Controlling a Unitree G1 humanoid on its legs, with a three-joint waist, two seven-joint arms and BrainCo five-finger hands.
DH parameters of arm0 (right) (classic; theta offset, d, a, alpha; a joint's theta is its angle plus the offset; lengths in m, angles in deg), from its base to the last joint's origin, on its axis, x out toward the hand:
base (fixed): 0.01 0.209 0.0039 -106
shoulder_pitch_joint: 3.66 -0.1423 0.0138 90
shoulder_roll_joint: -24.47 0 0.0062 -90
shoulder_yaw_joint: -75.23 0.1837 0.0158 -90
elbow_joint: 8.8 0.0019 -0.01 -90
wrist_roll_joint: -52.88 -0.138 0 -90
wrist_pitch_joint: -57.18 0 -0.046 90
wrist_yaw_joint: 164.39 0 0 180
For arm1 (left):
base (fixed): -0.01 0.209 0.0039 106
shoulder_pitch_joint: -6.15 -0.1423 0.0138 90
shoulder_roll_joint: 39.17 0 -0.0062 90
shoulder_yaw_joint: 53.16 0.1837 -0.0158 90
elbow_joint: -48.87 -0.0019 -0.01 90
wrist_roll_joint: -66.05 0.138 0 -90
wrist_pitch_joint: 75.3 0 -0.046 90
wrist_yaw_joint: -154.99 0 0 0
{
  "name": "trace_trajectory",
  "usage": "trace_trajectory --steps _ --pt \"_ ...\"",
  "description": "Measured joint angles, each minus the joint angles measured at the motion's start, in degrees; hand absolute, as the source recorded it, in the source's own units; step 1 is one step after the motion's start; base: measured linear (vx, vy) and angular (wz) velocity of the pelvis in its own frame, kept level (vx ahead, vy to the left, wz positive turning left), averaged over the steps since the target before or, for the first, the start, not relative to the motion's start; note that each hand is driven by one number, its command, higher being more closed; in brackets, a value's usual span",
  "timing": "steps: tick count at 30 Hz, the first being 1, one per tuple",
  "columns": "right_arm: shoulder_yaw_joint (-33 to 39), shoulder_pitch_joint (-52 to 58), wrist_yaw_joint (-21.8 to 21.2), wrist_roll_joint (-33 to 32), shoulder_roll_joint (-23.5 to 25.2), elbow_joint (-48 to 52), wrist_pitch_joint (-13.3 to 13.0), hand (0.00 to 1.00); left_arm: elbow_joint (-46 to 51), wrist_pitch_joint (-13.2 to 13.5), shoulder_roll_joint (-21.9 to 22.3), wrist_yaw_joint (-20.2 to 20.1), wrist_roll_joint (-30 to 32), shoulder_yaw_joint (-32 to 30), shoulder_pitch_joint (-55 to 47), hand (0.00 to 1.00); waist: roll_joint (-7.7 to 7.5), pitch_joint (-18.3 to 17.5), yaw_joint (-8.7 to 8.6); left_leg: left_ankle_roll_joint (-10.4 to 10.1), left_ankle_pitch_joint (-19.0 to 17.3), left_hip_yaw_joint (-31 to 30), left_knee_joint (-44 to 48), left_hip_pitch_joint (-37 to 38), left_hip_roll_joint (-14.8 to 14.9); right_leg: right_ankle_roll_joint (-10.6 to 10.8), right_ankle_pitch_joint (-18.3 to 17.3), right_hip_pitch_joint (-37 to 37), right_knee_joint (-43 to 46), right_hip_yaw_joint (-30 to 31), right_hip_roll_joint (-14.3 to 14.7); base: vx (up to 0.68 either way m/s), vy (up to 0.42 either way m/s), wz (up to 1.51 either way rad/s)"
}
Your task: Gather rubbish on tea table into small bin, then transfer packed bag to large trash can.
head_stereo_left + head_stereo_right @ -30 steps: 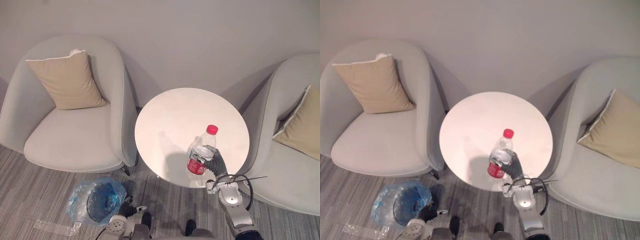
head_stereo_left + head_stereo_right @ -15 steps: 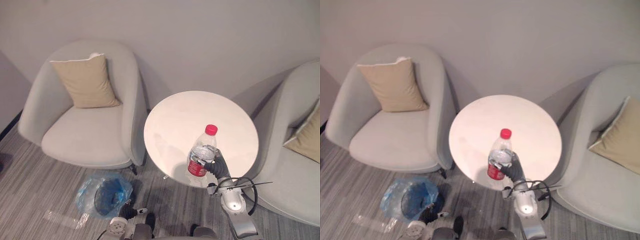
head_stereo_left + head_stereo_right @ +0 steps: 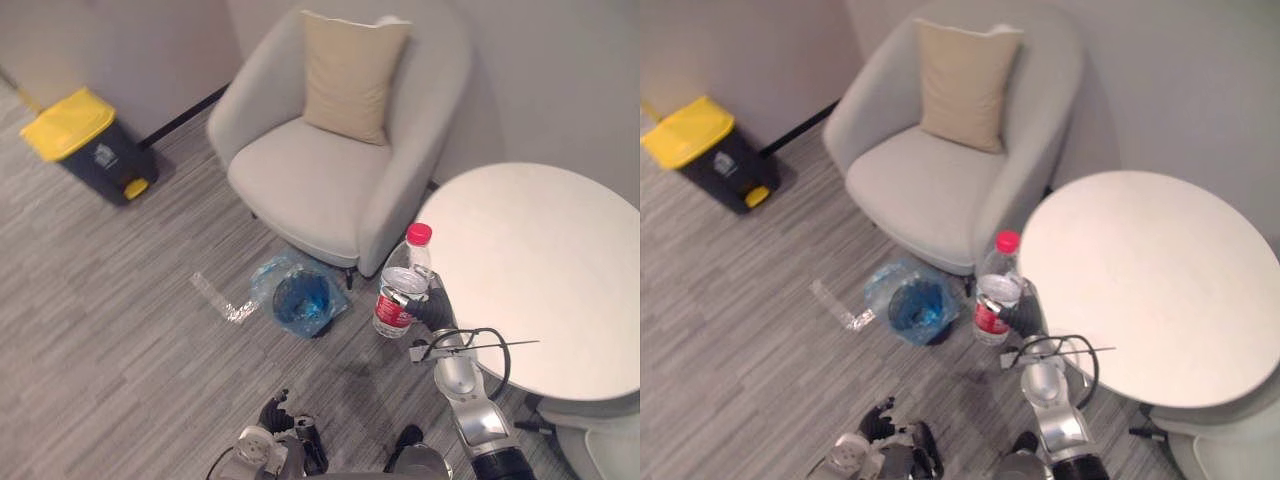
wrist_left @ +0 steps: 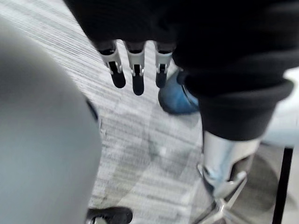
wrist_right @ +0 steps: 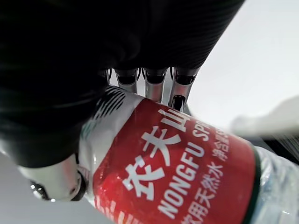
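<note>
A clear plastic bottle with a red cap and red label stands upright in my right hand, whose fingers curl round its label. The bottle hangs just past the left edge of the round white tea table, above the floor. Left of it on the floor is the small bin lined with a blue bag. The large trash can, dark with a yellow lid, stands by the wall at the far left. My left hand hangs low near the floor with straight fingers, holding nothing.
A grey armchair with a beige cushion stands right behind the small bin. A strip of clear tape lies on the striped carpet beside the bin. Another chair's edge shows at the lower right.
The camera has swung left, bringing the yellow-lidded can into sight. The bottle in my right hand, earlier over the table's front part, now hangs past the table's left edge.
</note>
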Motion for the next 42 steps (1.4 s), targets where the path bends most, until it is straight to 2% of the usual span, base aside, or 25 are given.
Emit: trace_trajectory --steps 2,4,6,7,8,9,10,11,13,15,16,17,18,19,20,22,23,24,26,29,31,32,34,36,42 --pt "-0.66 -0.58 -0.44 0.06 1.61 -1.13 0.23 1.0 -0.1 -0.03 -0.76 0.33 0.2 -0.74 -0.01 0.0 -0.01 0.05 0.4 0.72 -0.09 -1.24 0.15 0.0 -1.02 0.27 0.93 0.57 0.89 0.84 -0.8 0.0 0.13 0.31" --pt "-1.14 -0.42 -0.5 0.06 1.74 -1.85 0.29 1.0 -0.14 -0.03 -0.84 0.59 0.38 -1.22 -0.02 0.0 -0.22 0.35 0.38 2.2 -1.43 -2.13 1.67 -0.11 -1.08 -0.29 -0.27 0.03 5.32 1.03 -1.95 -0.04 0.085 0.33" --pt "-1.05 0.19 -0.67 0.02 1.82 -2.24 0.34 1.0 0.24 0.09 -1.21 0.71 0.33 -1.26 0.09 0.0 -1.03 1.26 0.25 2.02 -4.53 -3.69 4.13 -0.02 -1.66 -3.59 -3.6 -0.23 11.5 3.37 -3.74 -0.06 0.043 0.37" --pt "-1.0 1.05 -0.94 0.01 1.19 -2.22 0.37 1.0 0.3 0.07 -1.43 0.97 0.27 -1.23 -0.06 0.0 -1.21 1.6 -0.07 2.49 -5.21 -5.17 4.52 0.66 -2.19 -5.2 -3.85 -2.2 17.88 8.1 -4.77 -0.07 0.066 0.5" --pt "-0.97 2.05 -1.1 0.0 0.89 -2.22 0.38 1.0 0.18 0.03 -1.68 1.03 0.09 -1.26 -0.22 0.0 -1.53 1.9 -0.74 2.8 -5.33 -6.77 4.46 1.15 -2.52 -8.37 -3.17 -5.36 24.58 13.16 -4.89 -0.04 0.072 0.65" --pt "-0.74 2.82 -1.09 -0.01 0.84 -2.24 0.4 1.0 0.16 0.0 -2.0 1.07 -0.34 -1.43 -0.34 0.0 -1.05 1.95 -1.13 2.99 -5.46 -8.22 4.43 1.53 -2.52 -8.76 -4.92 -7.72 27.95 16.41 -3.76 0.06 0.047 0.6" --pt "-0.69 3.11 -1.11 0.0 0.82 -2.28 0.54 1.0 0.17 -0.02 -2.02 1.14 -0.98 -1.78 -0.38 0.0 -1.07 2.2 -1.15 3.1 -5.52 -9.03 4.12 1.62 -2.41 -7.61 -6.95 -8.67 28.57 18.22 -2.33 0.09 -0.005 0.5" --pt "-1.23 3.05 -1.41 0.02 0.97 -2.22 0.68 1.0 0.09 -0.14 -2.22 1.51 -2.56 -3.18 -0.07 0.0 -1.88 2.86 -0.98 3.36 -5.46 -10.18 3.24 2.09 -2.04 -5.99 -10.34 -11.38 28.19 20.38 1.73 0.11 -0.026 0.36" --pt "-1.28 3.12 -1.97 0.03 1.15 -2.54 0.7 1.0 -0.2 -0.35 -2.42 1.99 -3.62 -3.63 0.11 0.0 -1.95 3.4 -1.1 3.55 -5.31 -12.42 2.67 3.0 -2.12 -4.78 -11.4 -13.58 25.25 20.42 6.19 0.11 -0.041 0.44" --pt "-0.76 4.16 -2.18 0.01 0.69 -2.65 0.88 1.0 -0.59 -0.93 -2.31 2.17 -3.61 -3.49 0.4 0.0 -1.86 3.58 -1.64 2.7 -5.96 -15.05 2.73 4.51 -2.53 -3.72 -10.81 -14.19 19.85 20.66 9.58 0.2 -0.082 0.78" --pt "-0.65 4.88 -2.2 0.01 0.55 -2.59 0.93 1.0 -1.1 -1.04 -2.49 2.12 -3.6 -3.48 0.34 0.0 -1.84 3.54 -2.41 2.21 -6.52 -17.02 3.1 4.8 -3.26 -4.06 -9.76 -14.05 17.14 21.64 10.23 0.25 -0.124 1.24" --pt "0.09 5.98 -2.29 -0.02 0.63 -2.16 0.93 1.0 -1.33 -1.05 -2.47 1.98 -3.62 -3.56 0.3 0.0 -2.69 3.1 -3.16 1.72 -7.82 -19.11 5.75 4.3 -4.08 -4.81 -7.39 -13.81 14.75 22.61 10.04 0.27 -0.176 1.27" --pt "0.87 6.65 -2.39 -0.02 0.36 -2.21 0.99 1.0 -1.4 -1.09 -2.33 2.04 -3.62 -3.62 0.32 0.0 -1.96 3.05 -3.27 1.35 -9.89 -20.82 8.86 3.11 -3.82 -5.47 -6.69 -13.37 16.0 21.68 10.1 0.29 -0.19 1.05" --pt "1.73 7.52 -2.55 -0.03 -0.43 -2.1 1.58 1.0 -1.36 -1.04 -1.46 2.16 -3.67 -3.65 -0.2 0.0 -0.04 2.06 -2.78 0.7 -11.98 -21.78 11.46 2.63 -2.19 -5.88 -8.33 -12.73 16.16 19.94 11.17 0.32 -0.173 0.53" --pt "1.82 7.66 -2.6 -0.03 -1.02 -2.03 1.76 1.0 -1.32 -1.02 -1.18 2.19 -3.6 -3.59 -0.36 0.0 0.76 1.67 -1.92 0.59 -12.2 -21.26 13.34 2.39 -1.24 -6.53 -9.23 -11.89 16.15 19.07 11.63 0.45 -0.2 0.36" --pt "1.97 7.84 -2.59 -0.05 -1.2 -1.03 1.92 1.0 -0.81 -1.06 -1.06 2.0 -3.63 -3.65 -0.31 0.0 1.41 1.68 -2.05 0.42 -12.09 -19.11 20.35 0.42 0.98 -7.3 -10.07 -9.02 14.94 17.97 13.02 0.45 -0.17 0.24" --pt "2.19 8.17 -2.55 -0.1 -1.18 0.18 1.97 1.0 -0.18 -1.14 -1.1 2.01 -3.63 -3.63 -0.33 0.0 1.31 1.75 -1.98 -0.78 -11.12 -17.65 25.6 -0.63 2.27 -7.7 -10.13 -6.51 13.4 18.07 13.71 0.41 -0.077 0.04" --pt "2.28 8.12 -2.39 -0.13 -1.1 1.38 1.95 1.0 0.13 -1.11 -1.13 2.0 -3.61 -3.64 -0.42 0.0 0.69 2.1 -1.82 -1.53 -10.83 -15.86 30.53 -2.23 3.33 -7.85 -10.22 -3.49 11.58 18.76 13.86 0.4 -0.058 -0.13" --pt "2.65 6.94 -1.96 -0.16 -1.15 2.35 1.86 1.0 0.69 -1.06 -1.08 1.92 -3.6 -3.61 -0.46 0.0 0.02 2.45 -1.58 -1.62 -12.33 -14.2 31.11 -2.89 3.94 -7.84 -10.22 -0.35 10.28 20.97 13.45 0.3 -0.012 -0.33" --pt "3.69 5.02 -1.36 -0.14 -0.98 1.91 1.94 1.0 1.52 -1.01 -0.99 1.41 -3.57 -3.59 -0.4 0.0 -0.26 2.89 -1.28 -2.22 -12.28 -16.21 21.45 -5.54 2.66 -7.57 -10.32 1.25 10.74 24.29 12.1 0.24 0.12 -0.51" --pt "3.76 4.89 -1.03 -0.06 -1.38 1.71 1.82 1.0 2.11 -0.91 -0.42 1.06 -3.88 -3.33 -0.91 0.0 1.52 2.48 -0.76 -2.68 0.15 -20.52 9.3 -5.53 2.4 -4.7 -11.58 1.44 12.67 26.57 13.0 0.25 0.256 -0.58" --pt "3.77 5.01 -0.9 -0.08 0.01 0.9 2.21 1.0 1.96 -1.03 -0.88 1.25 -3.53 -3.44 -0.39 0.0 -0.05 2.28 -0.76 -2.63 -0.05 -19.73 10.15 -4.55 0.88 -3.25 -12.77 1.62 12.69 28.15 11.24 0.24 0.249 -0.36" --pt "3.45 5.48 -1.37 -0.03 1.61 0.77 2.03 1.0 1.55 -1.04 -2.08 0.87 -3.42 -2.92 -0.04 0.0 -1.07 2.18 -1.02 -2.33 -0.21 -18.75 8.9 -4.26 -0.35 -2.84 -12.25 1.08 12.36 30.12 10.01 0.17 0.184 -0.16" --pt "3.15 5.48 -1.86 -0.02 1.79 0.01 2.06 1.0 1.33 -1.04 -2.16 0.98 -3.4 -2.93 -0.03 0.0 -1.05 2.26 -0.95 -1.02 -1.0 -17.56 8.86 -3.71 -0.72 -2.16 -11.62 1.12 12.2 31.29 9.5 0.09 0.123 -0.2" --pt "1.62 4.89 -1.95 1.84 1.6 -3.43 1.93 1.0 0.49 -1.04 -2.52 1.1 -2.74 -3.09 -0.04 0.0 -1.14 2.27 -0.84 -0.87 -1.09 -13.69 6.03 -1.15 -0.04 -0.8 -10.37 0.69 10.72 35.34 9.49 0.02 0.049 -0.38"
